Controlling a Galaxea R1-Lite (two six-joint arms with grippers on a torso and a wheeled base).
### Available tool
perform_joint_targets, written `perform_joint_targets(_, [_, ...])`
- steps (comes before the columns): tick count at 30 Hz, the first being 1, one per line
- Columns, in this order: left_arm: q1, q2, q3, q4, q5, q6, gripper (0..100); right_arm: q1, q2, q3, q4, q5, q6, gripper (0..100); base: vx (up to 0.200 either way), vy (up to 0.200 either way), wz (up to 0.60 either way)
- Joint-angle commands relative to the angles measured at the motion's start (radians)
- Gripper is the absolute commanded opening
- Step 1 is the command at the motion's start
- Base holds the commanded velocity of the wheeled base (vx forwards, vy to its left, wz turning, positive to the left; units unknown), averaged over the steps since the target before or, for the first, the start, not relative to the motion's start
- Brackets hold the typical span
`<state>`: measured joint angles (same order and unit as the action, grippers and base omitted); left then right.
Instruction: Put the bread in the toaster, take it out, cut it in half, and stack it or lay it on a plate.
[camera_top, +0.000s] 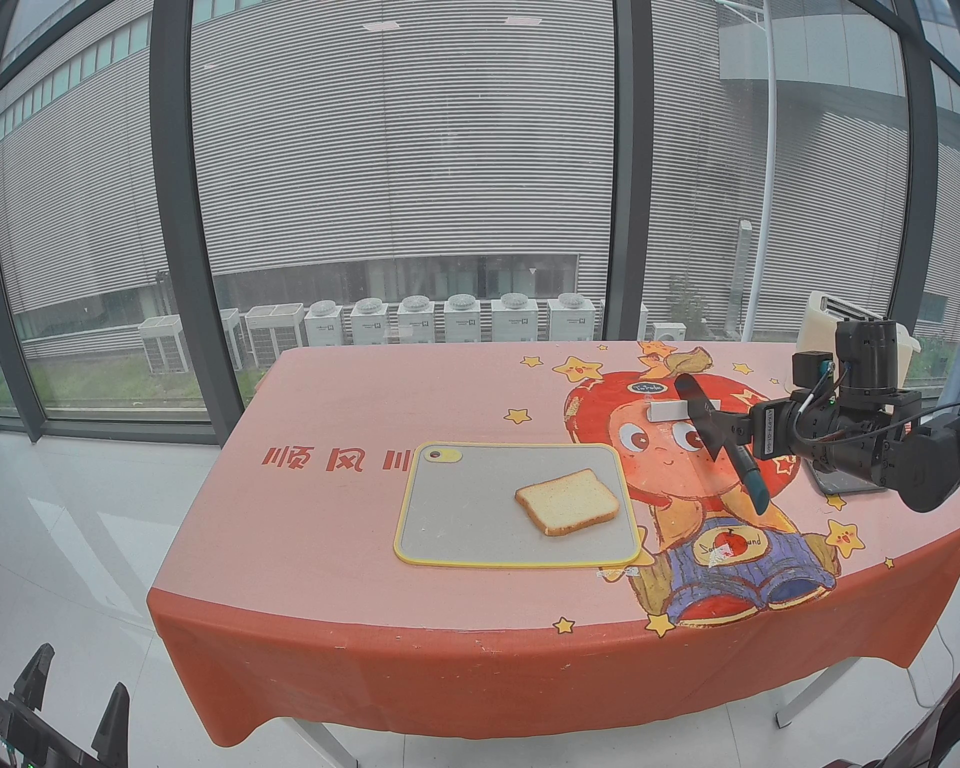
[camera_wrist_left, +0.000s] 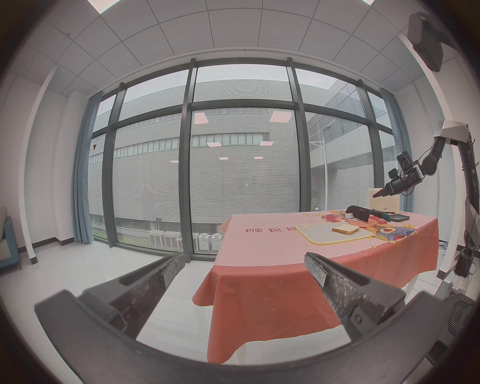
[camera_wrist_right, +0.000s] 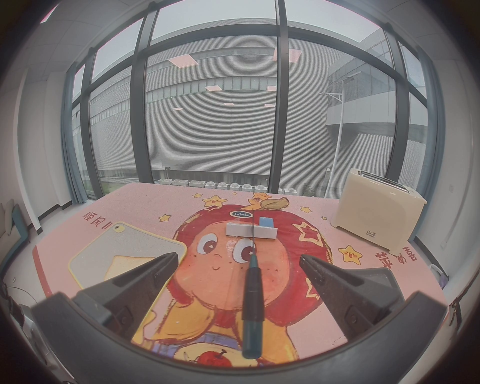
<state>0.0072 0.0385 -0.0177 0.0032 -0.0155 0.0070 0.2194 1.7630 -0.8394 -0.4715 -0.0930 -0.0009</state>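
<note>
The bread lies flat on the cutting board, toward the board's right end, whole and uncut. Just right of the board a knife rests on the worktop, its blade slotted into a small white holder and its dark handle pointing toward the near edge. The right gripper hangs above that handle with its fingers spread wide, one to each side of it and holding nothing.

The step in hand looks like the cut, beginning with the knife. The next move calls for lowering onto the handle, closing on it squarely, drawing the blade out of the holder, and carrying it left over the board.

Well right of the board and farther back stands the toaster; nothing sticks up from its slot.

The left gripper sits low, off the worktop and well left of the board, fingers wide and empty.
</note>
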Motion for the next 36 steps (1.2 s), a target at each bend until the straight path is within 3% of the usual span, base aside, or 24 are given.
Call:
perform_joint_targets(1, [0.0,0.001,0.018,0.0,0.0,-0.001,100,-0.031,0.059,0.003,-0.021,0.016,-0.004,100,0.0,0.0,0.0])
perform_joint_targets(17, [0.0,0.001,0.018,0.0,0.0,-0.001,100,-0.051,0.188,0.003,-0.121,0.047,-0.016,100,0.0,0.0,0.0])
perform_joint_targets(36, [0.0,0.001,0.018,0.0,0.0,0.001,100,-0.064,0.234,-0.017,-0.125,0.047,-0.025,100,0.0,0.0,0.0])
